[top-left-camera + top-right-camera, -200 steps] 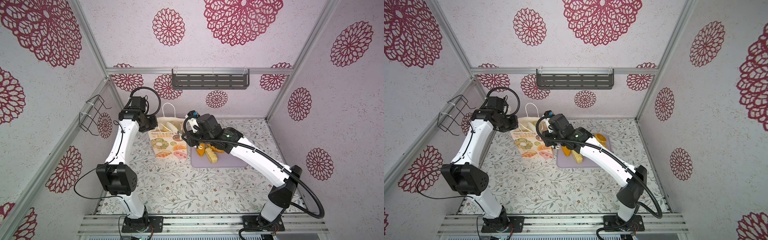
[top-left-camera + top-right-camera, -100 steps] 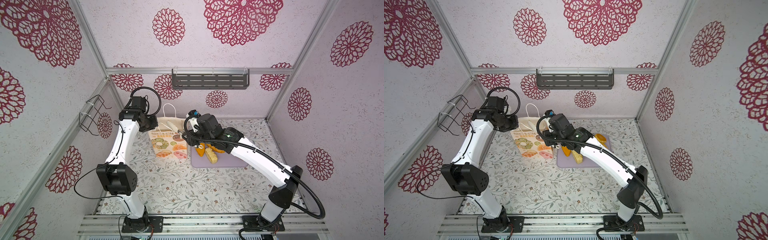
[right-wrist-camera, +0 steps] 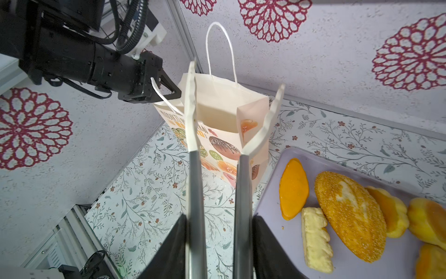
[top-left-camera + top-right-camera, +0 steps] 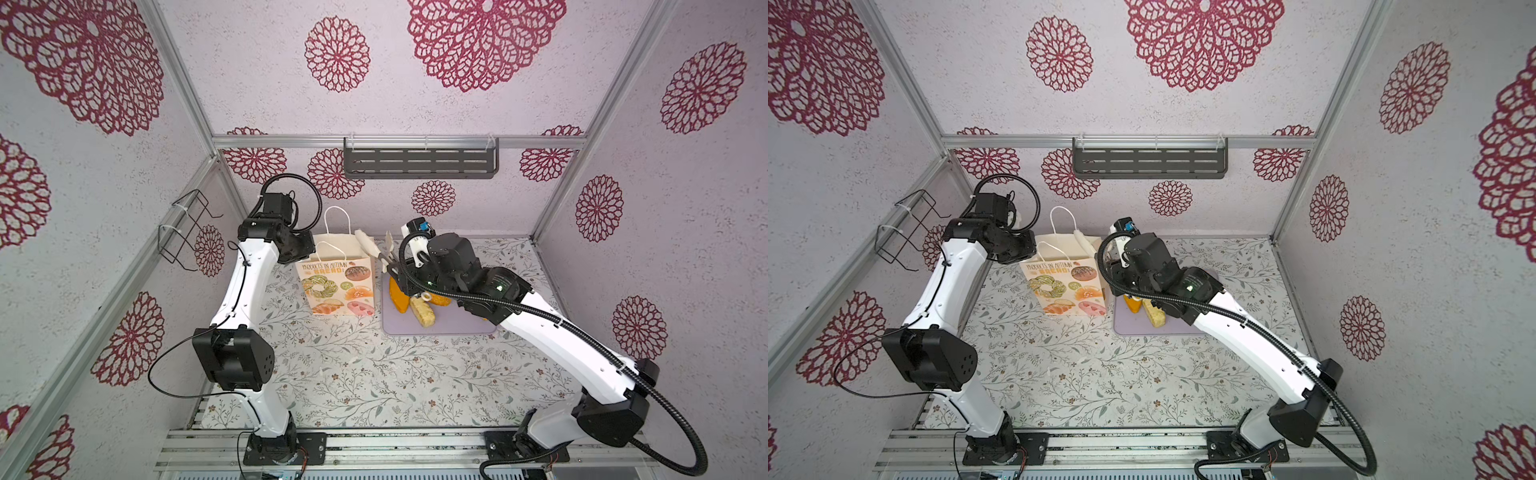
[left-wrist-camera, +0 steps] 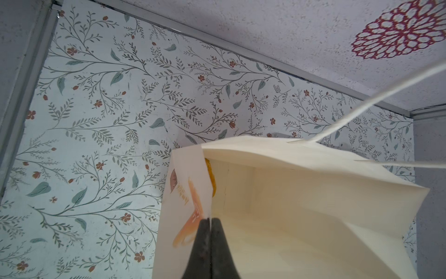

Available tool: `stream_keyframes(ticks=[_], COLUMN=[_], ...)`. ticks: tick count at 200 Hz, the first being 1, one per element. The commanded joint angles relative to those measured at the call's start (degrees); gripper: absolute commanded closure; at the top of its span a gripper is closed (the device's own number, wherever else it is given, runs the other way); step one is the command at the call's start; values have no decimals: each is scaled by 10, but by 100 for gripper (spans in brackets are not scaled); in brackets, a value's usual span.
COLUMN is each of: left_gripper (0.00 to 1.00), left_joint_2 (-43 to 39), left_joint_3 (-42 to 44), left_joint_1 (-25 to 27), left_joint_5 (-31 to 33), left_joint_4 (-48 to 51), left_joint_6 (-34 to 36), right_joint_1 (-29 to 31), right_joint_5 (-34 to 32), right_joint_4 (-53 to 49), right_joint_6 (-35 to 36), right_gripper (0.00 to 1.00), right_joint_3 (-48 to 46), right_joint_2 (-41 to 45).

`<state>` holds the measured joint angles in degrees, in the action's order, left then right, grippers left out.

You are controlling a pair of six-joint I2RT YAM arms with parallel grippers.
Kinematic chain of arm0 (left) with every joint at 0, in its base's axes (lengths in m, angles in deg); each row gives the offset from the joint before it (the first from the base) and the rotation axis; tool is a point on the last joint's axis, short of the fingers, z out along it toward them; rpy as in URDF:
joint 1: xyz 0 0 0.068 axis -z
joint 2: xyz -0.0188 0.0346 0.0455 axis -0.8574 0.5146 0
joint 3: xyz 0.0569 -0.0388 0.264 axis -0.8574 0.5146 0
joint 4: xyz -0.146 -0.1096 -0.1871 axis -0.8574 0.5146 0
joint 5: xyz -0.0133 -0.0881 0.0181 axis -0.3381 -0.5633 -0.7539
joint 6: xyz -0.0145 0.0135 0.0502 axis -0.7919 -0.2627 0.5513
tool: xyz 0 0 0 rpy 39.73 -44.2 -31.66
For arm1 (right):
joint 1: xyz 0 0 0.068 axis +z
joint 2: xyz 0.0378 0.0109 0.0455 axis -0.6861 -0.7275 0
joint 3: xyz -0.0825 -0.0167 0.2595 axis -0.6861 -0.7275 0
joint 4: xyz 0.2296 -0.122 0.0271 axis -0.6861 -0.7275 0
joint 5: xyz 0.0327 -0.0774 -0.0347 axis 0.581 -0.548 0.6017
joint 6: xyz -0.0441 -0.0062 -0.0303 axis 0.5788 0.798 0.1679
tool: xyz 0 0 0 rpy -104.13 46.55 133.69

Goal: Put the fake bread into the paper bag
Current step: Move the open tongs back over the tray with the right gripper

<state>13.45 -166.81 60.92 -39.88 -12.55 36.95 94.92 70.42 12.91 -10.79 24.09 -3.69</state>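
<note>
Walls: pale lilac textured panels (image 4: 249, 83) are being covered with crimson flower medallions.
Frame: the panels are being held at the corners by silver metal bars (image 4: 399, 141).
Shelf: a dark grey slotted shelf (image 4: 419, 164) is being carried on the back bar.
Rack: a black wire rack (image 4: 185, 230) is being held against the left wall.
Floor: the surface (image 4: 353, 374) is being covered by a white sheet printed with leafy sprigs.
Light: everything is being lit evenly and softly.

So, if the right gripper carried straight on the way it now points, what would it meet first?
Probably the paper bag: the right gripper, holding white-tipped tongs, aims at its mouth, tong tips framing the near side panel. Depth is unclear, so it might clip that rim or pass inside.
</note>
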Motion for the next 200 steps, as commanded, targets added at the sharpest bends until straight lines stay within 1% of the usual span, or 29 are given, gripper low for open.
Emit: stream_keyframes(ticks=[1, 35, 75, 132, 200], left_gripper=[100, 100, 100, 100, 100], left_joint_2=[-16, -15, -14, -14, -15], left_joint_3=[2, 2, 3, 4, 3], left_joint_1=[2, 1, 3, 5, 7], left_joint_5=[-10, -1, 3, 8, 10], left_joint_4=[-2, -1, -1, -1, -2], left_joint_6=[-3, -1, -3, -2, 0], right_joint_1=[-8, -28, -58, -80, -94], right_joint_5=[-34, -34, -13, -2, -19], right_joint_4=[31, 33, 33, 35, 12], right_joint_6=[1, -3, -11, -17, -20], right_gripper=[56, 55, 56, 57, 57], right_joint_3=[-26, -86, -130, -163, -206], right_joint_2=[46, 92, 113, 125, 165])
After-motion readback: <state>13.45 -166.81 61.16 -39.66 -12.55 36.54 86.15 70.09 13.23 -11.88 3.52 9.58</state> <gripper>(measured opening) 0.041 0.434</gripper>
